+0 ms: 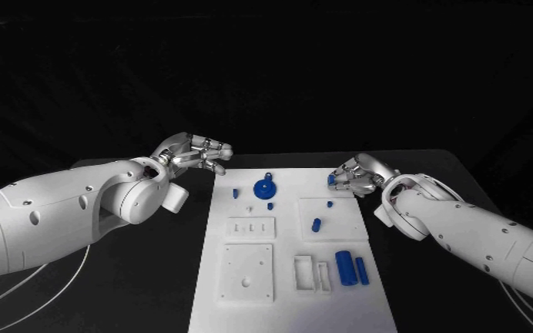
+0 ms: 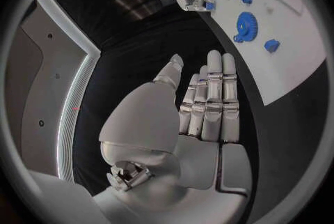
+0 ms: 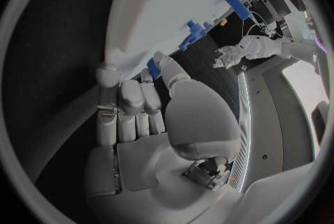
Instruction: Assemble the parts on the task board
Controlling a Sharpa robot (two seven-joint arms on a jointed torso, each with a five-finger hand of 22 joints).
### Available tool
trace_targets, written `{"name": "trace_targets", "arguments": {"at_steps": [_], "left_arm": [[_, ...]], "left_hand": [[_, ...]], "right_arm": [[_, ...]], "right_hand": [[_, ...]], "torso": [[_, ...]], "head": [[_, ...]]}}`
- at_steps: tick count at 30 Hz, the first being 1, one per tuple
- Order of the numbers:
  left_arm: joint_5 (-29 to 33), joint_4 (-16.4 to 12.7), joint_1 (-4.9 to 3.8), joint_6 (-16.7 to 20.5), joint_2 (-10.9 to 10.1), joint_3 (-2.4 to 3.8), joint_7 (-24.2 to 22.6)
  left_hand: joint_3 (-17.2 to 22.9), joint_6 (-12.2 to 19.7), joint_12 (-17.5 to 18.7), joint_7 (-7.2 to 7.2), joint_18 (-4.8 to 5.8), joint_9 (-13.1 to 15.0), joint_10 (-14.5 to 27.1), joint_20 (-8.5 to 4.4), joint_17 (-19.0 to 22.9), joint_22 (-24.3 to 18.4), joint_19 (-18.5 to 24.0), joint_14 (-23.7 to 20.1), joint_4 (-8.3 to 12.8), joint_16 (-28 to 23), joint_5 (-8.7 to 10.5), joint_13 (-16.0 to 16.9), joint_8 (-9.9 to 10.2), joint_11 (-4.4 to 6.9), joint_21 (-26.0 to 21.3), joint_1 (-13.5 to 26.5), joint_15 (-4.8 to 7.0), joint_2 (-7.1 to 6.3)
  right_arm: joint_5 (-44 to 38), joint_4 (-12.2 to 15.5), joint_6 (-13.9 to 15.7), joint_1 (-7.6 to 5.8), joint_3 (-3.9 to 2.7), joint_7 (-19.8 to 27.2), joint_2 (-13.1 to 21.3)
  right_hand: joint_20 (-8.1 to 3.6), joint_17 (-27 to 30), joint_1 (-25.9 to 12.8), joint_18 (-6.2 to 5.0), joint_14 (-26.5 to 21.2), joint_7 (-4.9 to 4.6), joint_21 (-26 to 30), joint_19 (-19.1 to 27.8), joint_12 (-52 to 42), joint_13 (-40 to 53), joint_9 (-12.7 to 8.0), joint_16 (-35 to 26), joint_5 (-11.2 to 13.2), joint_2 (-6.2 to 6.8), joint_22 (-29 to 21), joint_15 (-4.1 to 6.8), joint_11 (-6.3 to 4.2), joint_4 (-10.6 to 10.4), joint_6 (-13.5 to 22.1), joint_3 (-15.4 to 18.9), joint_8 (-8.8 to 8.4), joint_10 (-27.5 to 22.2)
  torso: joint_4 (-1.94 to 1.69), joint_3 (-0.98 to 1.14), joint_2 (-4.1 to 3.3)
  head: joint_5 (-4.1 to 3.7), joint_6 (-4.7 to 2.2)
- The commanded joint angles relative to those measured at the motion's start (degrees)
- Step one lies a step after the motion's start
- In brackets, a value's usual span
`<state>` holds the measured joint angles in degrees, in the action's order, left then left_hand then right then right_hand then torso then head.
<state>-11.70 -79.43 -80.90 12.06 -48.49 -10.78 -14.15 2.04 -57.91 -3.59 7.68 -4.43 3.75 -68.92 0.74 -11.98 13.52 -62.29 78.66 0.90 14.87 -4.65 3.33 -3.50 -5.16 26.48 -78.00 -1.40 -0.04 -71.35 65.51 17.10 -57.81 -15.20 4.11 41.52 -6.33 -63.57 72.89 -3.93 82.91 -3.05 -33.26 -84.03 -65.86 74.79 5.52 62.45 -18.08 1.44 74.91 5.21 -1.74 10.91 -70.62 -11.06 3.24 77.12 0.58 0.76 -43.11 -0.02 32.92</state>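
Right robot hand (image 1: 357, 175) at board (image 1: 291, 302) far right corner, pinching small blue part (image 1: 332, 181); left robot hand (image 1: 195, 153) spread, holding nothing, off far left corner, gear (image 1: 266, 189) nearer it

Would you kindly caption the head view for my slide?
Both hands flank the task board; right hand pinches a blue part, left hand open.

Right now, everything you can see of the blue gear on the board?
The blue gear is a round toothed disc, plastic by its look, with a short stem pointing to the task board's far edge. It lies flat near that far edge. Small blue parts lie beside it. Neither hand touches it.
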Motion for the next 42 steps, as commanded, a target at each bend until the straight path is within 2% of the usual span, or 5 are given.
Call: {"name": "trace_targets", "arguments": {"at_steps": [1, 12, 31, 33, 42], "left_arm": [[-1.2, -0.2, -0.26, -0.3, 0.2, 0.12, 2.4], [-3.7, 2.1, -3.29, -4.3, 3.8, 0.20, 12.7], [-8.8, 5.5, -4.55, -9.0, 10.8, -0.06, 25.9], [-9.0, 5.6, -4.56, -8.9, 11.3, -0.09, 27.2], [-11.1, 6.2, -4.57, -9.0, 13.0, -0.12, 30.4]], "left_hand": [[0.0, -1.4, 0.1, -0.52, 1.00, 0.1, -3.5, -1.10, -2.1, 1.1, -1.4, 1.7, -1.2, 3.8, -0.37, 0.1, -0.2, 1.30, 1.8, 1.1, 1.04, 0.74], [-1.5, -5.2, -4.5, -2.96, 1.83, 0.3, -17.7, -6.73, -22.1, 15.4, -2.7, 2.1, -3.2, 35.1, 0.64, 2.7, -0.2, 6.31, 21.8, 2.7, 6.30, 0.50], [-4.0, -11.6, -9.8, -5.09, 1.91, 3.3, -17.8, -7.26, -22.6, 20.0, 0.6, 0.9, -6.1, 38.3, -3.51, 6.1, -0.3, 7.33, 25.7, 10.2, 6.87, -0.58], [-2.1, -13.8, -12.0, -6.00, 2.08, 6.2, -17.6, -7.63, -23.4, 20.8, 0.5, 0.8, -8.0, 40.1, -7.84, 7.4, -0.7, 7.79, 26.4, 12.2, 7.25, -3.09], [1.6, -14.2, -14.3, -7.11, 2.28, 22.7, -17.6, -8.05, -23.6, 23.6, 1.4, -0.4, -11.0, 44.2, -11.02, 10.6, -0.6, 8.40, 27.6, 13.7, 7.68, -6.62]], "right_arm": [[-2.0, 1.7, 0.2, -0.68, -0.03, -3.5, 0.3], [-5.9, 7.8, -2.0, -3.86, -0.02, -9.1, 0.1], [-8.7, 10.6, -3.2, -5.05, 0.37, -13.9, -4.6], [-8.7, 10.8, -3.6, -5.07, 0.54, -14.2, -5.0], [-8.8, 12.0, -4.4, -5.15, 1.28, -15.3, -6.4]], "right_hand": [[-0.26, -0.1, -0.3, -0.69, 0.2, -0.13, 0.0, -2.8, -0.3, 0.1, 2.1, 0.1, 2.2, 0.13, 3.0, 0.14, -0.05, -0.2, 1.0, -0.9, 0.37, 0.2], [-0.14, -0.4, 0.4, -0.82, 0.3, -0.15, -0.7, -2.9, -0.5, 0.2, 1.4, 0.3, 5.4, 2.74, 2.8, 0.07, 0.00, -4.2, 1.2, -4.4, 0.39, 0.5], [-0.18, -0.6, 1.1, -0.67, 0.3, -0.13, -1.0, -2.8, -0.5, 0.2, 1.3, 0.4, 7.2, 3.43, 2.7, 0.09, 0.00, -5.3, 1.0, -6.0, 0.38, 0.5], [-0.17, -0.6, 0.9, -0.66, 0.3, -0.12, -1.0, -2.8, -0.5, 0.2, 1.4, 0.4, 7.2, 3.59, 2.7, 0.08, 0.00, -5.3, 1.0, -6.2, 0.39, 0.4], [-0.17, -0.5, 0.8, -0.63, 0.3, -0.11, -1.1, -2.8, -0.3, 0.1, 1.4, 0.2, 6.5, 3.71, 2.7, 0.08, -0.02, -5.3, 0.9, -6.3, 0.39, 0.3]], "torso": [[0.06, 0.00, 0.20], [0.24, -0.31, 1.65], [0.40, -0.54, 2.53], [0.43, -0.51, 2.50], [0.47, -0.46, 2.40]], "head": [[0.13, 0.03], [0.45, 0.06], [1.35, 0.51], [1.37, 0.48], [1.40, 0.68]]}}
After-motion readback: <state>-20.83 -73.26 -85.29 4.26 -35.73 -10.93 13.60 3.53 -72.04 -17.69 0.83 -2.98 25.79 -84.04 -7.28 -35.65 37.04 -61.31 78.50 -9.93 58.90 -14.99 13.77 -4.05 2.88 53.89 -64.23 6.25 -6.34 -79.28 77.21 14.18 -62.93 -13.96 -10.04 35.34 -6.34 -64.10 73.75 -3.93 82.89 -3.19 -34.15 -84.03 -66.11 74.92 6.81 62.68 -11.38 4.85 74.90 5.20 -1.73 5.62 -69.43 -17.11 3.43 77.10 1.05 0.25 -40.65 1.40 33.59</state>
